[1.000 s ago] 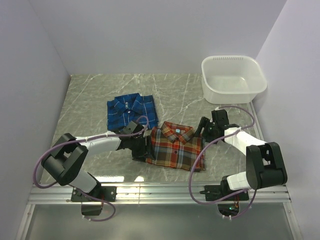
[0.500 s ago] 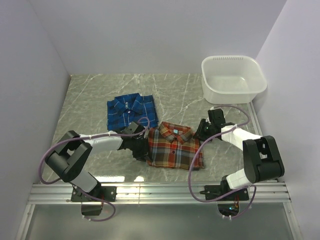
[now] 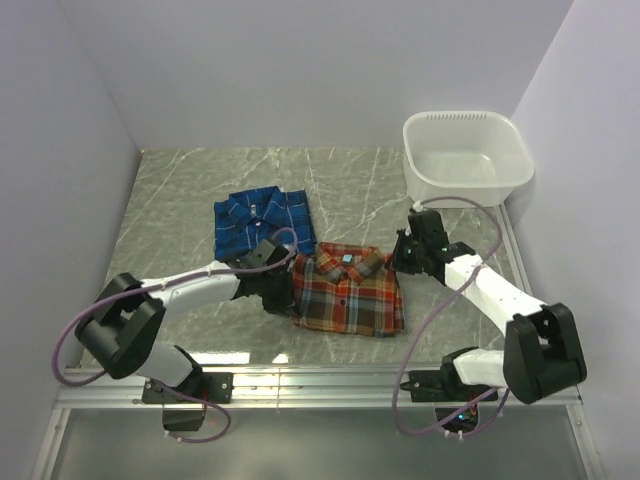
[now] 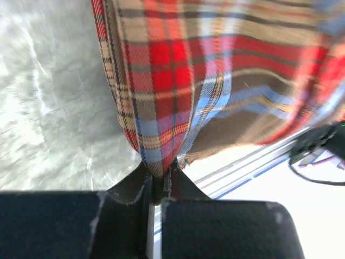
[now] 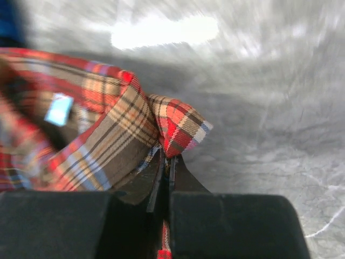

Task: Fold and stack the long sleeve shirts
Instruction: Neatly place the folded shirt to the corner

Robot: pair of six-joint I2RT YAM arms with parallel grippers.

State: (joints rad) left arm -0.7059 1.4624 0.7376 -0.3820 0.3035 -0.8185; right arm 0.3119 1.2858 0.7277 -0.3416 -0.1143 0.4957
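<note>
The red-orange plaid shirt [image 3: 346,292] lies folded near the table's front centre, collar toward the back. My left gripper [image 3: 285,292] is shut on its left edge; the left wrist view has the plaid cloth [image 4: 178,81] pinched between the jaws and hanging taut from them. At the shirt's upper right corner, my right gripper [image 3: 402,256] is shut on the fabric; in the right wrist view a fold of the plaid shirt [image 5: 102,135] is clamped between the closed jaws. Behind and to the left, the blue plaid shirt [image 3: 263,222] lies folded flat, apart from both grippers.
A white plastic tub [image 3: 466,156] stands at the back right corner. Grey walls close in the marble table [image 3: 180,200] on the left, back and right. A metal rail [image 3: 320,385] runs along the near edge by the arm bases.
Both grippers closed onto the red-orange shirt's sides. The shirt shifted slightly toward the back, and its right side drew in.
</note>
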